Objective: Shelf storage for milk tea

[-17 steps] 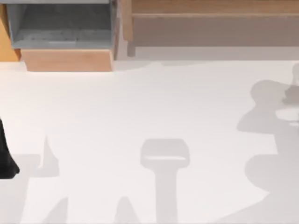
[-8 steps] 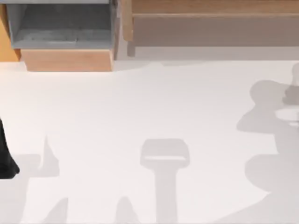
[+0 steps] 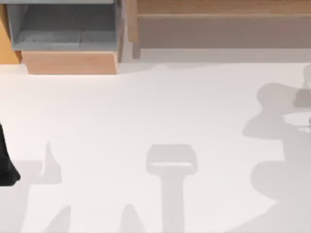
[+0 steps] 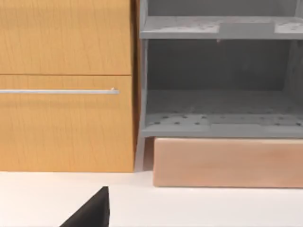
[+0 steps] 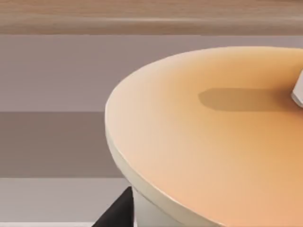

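Note:
The milk tea (image 5: pixel 213 142) is a pale cup with a flat orange lid, seen very close in the right wrist view, with a white straw (image 5: pixel 298 92) at its edge. My right gripper is shut on it, one dark fingertip (image 5: pixel 118 210) against the cup wall. In the top view its shadow (image 3: pixel 277 121) falls on the table's right side. The grey shelf (image 3: pixel 63 29) stands at the back left on a wooden base (image 3: pixel 70 62). Its open compartments (image 4: pixel 218 85) face the left wrist view. My left arm (image 3: pixel 6 167) is parked at the left edge.
An orange wooden cabinet (image 4: pixel 61 118) with a thin metal handle (image 4: pixel 59 91) stands beside the shelf. A long wooden unit (image 3: pixel 218 19) runs along the back right. The white tabletop (image 3: pixel 146 107) spreads in front of both.
The right arm's shadow has slid slightly to the left on the table. The left arm has stayed where it was.

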Controlling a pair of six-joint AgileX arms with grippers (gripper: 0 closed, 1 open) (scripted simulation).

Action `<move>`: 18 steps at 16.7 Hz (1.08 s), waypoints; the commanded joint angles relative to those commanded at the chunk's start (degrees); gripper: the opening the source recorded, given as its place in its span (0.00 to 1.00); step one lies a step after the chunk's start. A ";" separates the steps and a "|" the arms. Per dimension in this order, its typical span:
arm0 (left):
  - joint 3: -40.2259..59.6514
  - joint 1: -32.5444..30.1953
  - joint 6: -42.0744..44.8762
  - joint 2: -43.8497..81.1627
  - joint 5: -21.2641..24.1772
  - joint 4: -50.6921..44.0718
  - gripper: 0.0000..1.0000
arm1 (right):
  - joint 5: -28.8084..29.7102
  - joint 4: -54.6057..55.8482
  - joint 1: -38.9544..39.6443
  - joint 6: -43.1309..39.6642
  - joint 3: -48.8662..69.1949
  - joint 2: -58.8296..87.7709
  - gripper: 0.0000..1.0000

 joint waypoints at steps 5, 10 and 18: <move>0.00 0.00 0.00 0.00 0.00 0.00 1.00 | 1.30 0.58 0.27 -1.10 1.95 -2.22 0.00; 0.00 0.00 0.00 0.00 0.00 0.00 1.00 | 6.31 -3.57 0.52 -4.96 6.58 -8.53 0.00; 0.00 0.00 0.00 0.00 0.00 0.00 1.00 | 12.64 -21.74 5.72 -7.81 16.74 -17.32 0.00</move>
